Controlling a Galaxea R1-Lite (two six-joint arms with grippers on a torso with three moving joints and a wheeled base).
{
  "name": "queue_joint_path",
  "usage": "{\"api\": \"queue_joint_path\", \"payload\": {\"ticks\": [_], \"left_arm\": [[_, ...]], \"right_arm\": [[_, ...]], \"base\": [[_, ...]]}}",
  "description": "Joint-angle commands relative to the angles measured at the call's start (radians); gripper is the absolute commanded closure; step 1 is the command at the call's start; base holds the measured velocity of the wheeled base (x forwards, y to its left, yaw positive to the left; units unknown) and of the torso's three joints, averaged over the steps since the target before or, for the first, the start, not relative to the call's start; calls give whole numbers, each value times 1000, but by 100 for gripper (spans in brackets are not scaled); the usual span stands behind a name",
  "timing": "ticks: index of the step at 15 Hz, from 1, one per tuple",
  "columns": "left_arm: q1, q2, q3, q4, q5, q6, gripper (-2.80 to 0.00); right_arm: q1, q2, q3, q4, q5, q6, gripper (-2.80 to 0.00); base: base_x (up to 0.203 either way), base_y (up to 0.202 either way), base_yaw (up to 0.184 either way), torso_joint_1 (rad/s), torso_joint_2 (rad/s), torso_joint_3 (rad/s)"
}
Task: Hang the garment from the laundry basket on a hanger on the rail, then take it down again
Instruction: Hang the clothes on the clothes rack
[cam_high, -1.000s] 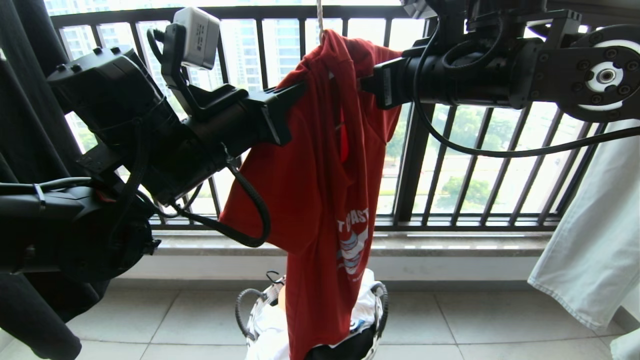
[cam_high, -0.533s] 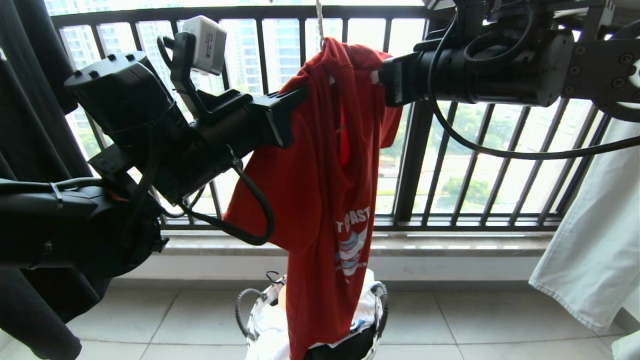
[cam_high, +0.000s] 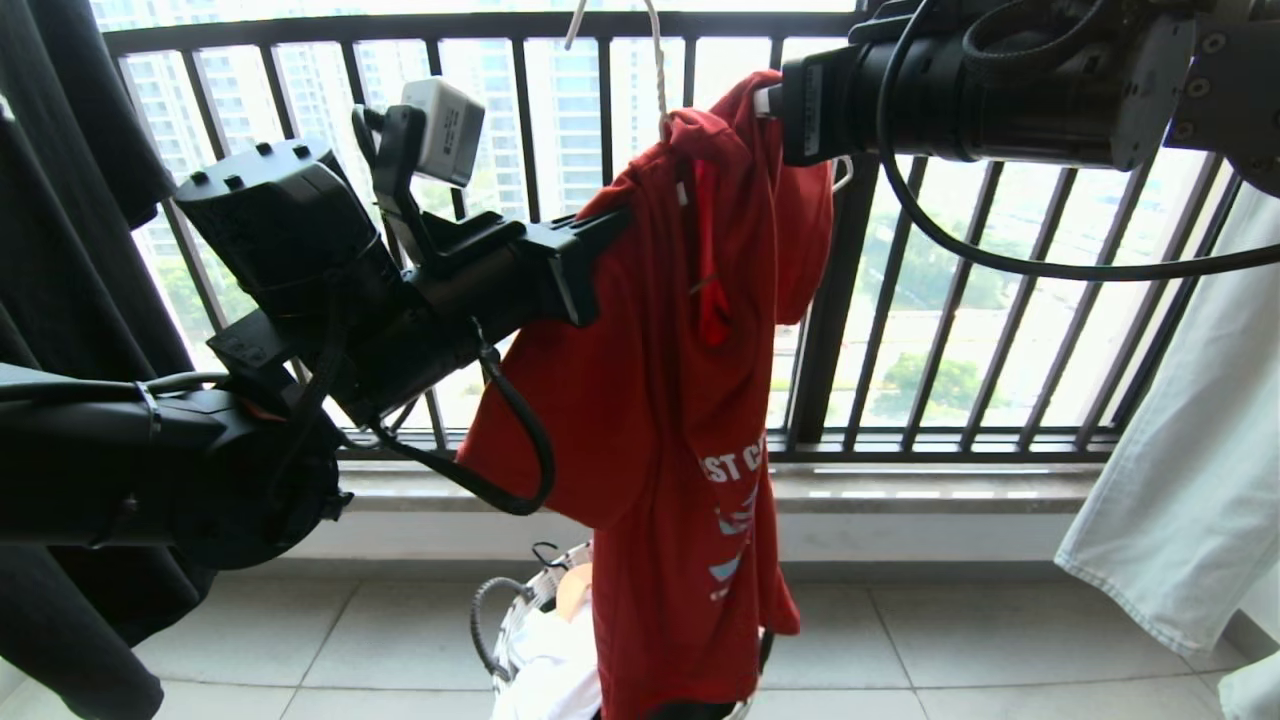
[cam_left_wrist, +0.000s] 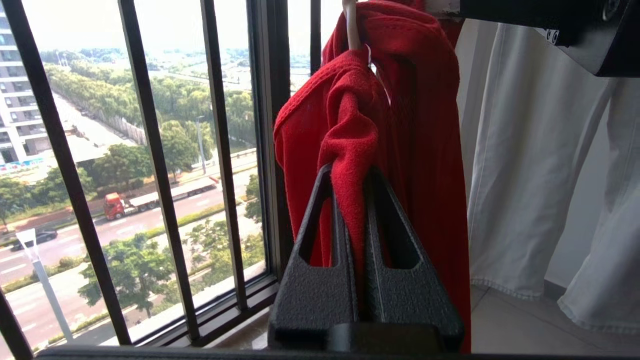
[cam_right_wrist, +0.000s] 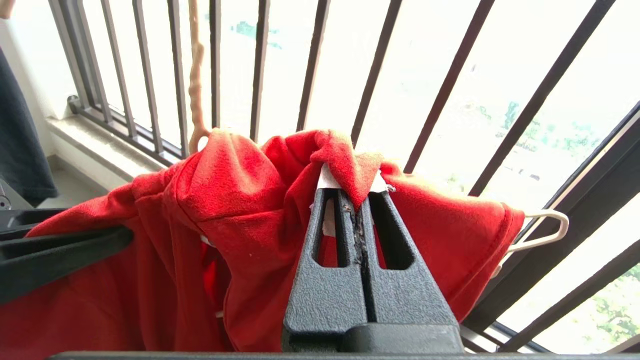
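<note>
The red garment (cam_high: 660, 400) hangs bunched on the thin off-white hanger (cam_high: 655, 60), whose hook reaches up out of view. One hanger end (cam_right_wrist: 545, 225) pokes out of a sleeve. From the left, my left gripper (cam_high: 625, 215) is shut on a fold of the shoulder fabric (cam_left_wrist: 350, 172). High on the right, my right gripper (cam_high: 765, 100) is shut on a pinch of red cloth near the collar (cam_right_wrist: 352, 192). The hem dangles over the laundry basket (cam_high: 500, 620) on the floor. The rail is out of view.
The black railing of vertical bars (cam_high: 830, 300) stands close behind the garment, above a stone ledge (cam_high: 900, 490). A black garment (cam_high: 60, 250) hangs at the far left and a pale garment (cam_high: 1180, 450) at the far right. White laundry lies in the basket.
My right gripper has shut on the red cloth near the collar. My right arm has risen, while the hanger and the garment's neck sit lower than before.
</note>
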Motion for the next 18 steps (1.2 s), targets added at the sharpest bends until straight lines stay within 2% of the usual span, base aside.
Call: {"api": "queue_joint_path", "payload": {"ticks": [1, 3, 6, 12, 15, 18], "left_arm": [[-5, 0, 13, -5, -3, 3, 0], [-6, -3, 25, -7, -17, 18, 0], [-10, -19, 66, -10, -74, 43, 0], [-36, -62, 110, -59, -77, 46, 0], [-37, -57, 125, -59, -75, 112, 0], [-43, -54, 121, -59, -73, 112, 0]], "right_arm": [[0, 5, -8, -3, -2, -3, 0], [-1, 4, -9, -5, -2, -3, 0], [-1, 4, -13, -6, -5, -3, 0], [-6, 8, -24, -6, -8, -1, 0], [-15, 10, -25, -5, -12, -1, 0], [-14, 10, -25, -5, -14, -1, 0]], "base": [[0, 0, 0, 0, 0, 0], [0, 0, 0, 0, 0, 0], [0, 0, 0, 0, 0, 0], [0, 0, 0, 0, 0, 0], [0, 0, 0, 0, 0, 0], [0, 0, 0, 0, 0, 0]]}}
